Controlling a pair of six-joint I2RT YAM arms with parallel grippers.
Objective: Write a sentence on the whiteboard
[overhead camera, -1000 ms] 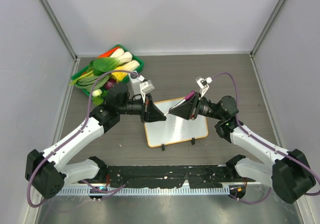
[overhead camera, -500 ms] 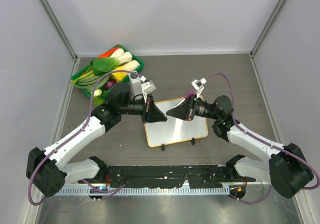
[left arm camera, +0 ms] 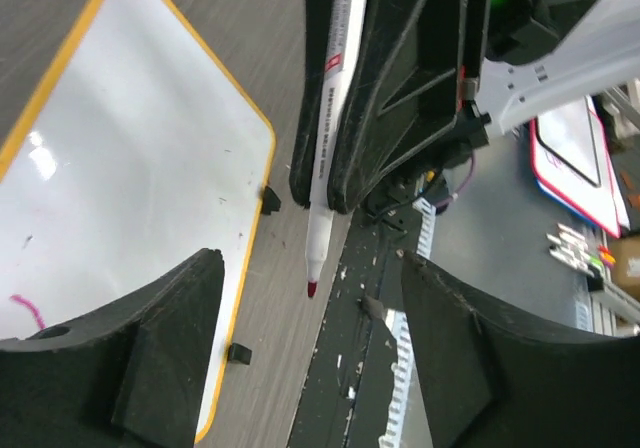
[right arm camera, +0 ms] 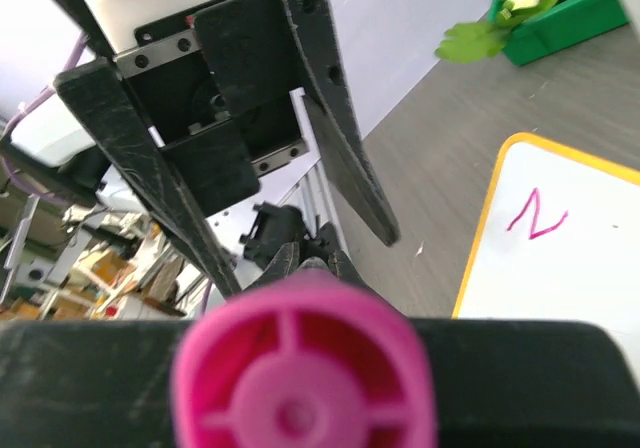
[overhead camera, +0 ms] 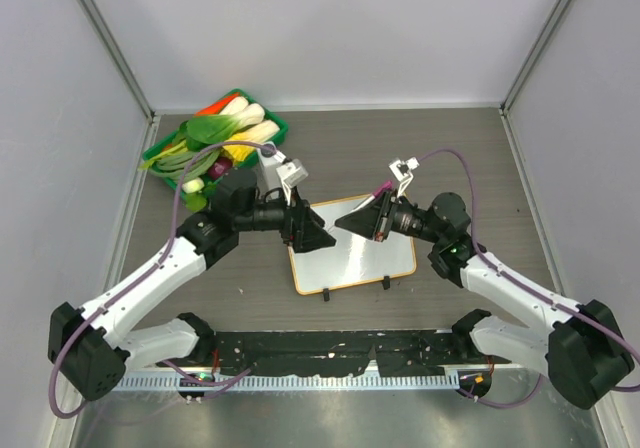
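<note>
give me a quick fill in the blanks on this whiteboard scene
The whiteboard has an ___ frame.
The only letter on it is ___.
The pincer holding the marker is the robot's ___ one.
The vegetables lie in a ___ basket.
Missing: orange, N, right, green

Place: a robot laboratory test cell is indicated.
Enclosure: the table (overhead camera: 480, 158) is shut in by plain grey panels (overhead camera: 330, 28) set in metal posts (overhead camera: 110, 43).
Mounting: two arms (overhead camera: 150, 278) are bolted to a black rail (overhead camera: 330, 348), with purple cables (overhead camera: 445, 151) left exposed.
Background: cluttered workbenches (right arm camera: 60, 258) and loose pens (left arm camera: 580, 253) are seen beyond.
</note>
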